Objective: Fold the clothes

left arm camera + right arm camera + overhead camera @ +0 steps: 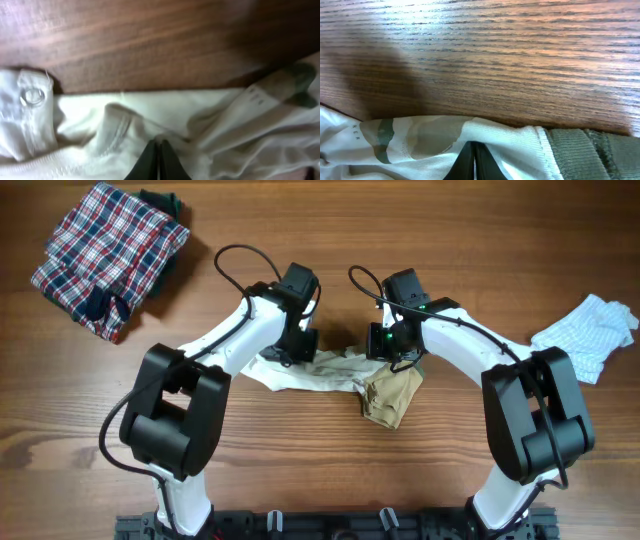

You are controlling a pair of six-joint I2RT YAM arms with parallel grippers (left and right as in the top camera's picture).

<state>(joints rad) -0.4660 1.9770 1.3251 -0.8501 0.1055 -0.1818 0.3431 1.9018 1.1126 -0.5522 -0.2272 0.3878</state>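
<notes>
Overhead, the top point(312, 376) lies centred on the bench point(300, 240), my left gripper point(297, 350) and right gripper point(394, 354) on its far edge; the striped garment point(590, 335) lies far right. Left wrist: my fingers point(149, 161) pinch the top. Right wrist: fingers point(464, 161) pinch it beside its olive edge point(575, 150).

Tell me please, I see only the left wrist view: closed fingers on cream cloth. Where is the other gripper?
Observer: The right gripper pinches the same cream top, near the tan sleeve.
Operator: Are there other clothes?
Observer: Yes. A pale blue striped garment lies crumpled far out on the right side.
Operator: Anything more?
Observer: A plaid garment lies at the far left, untouched.
</notes>
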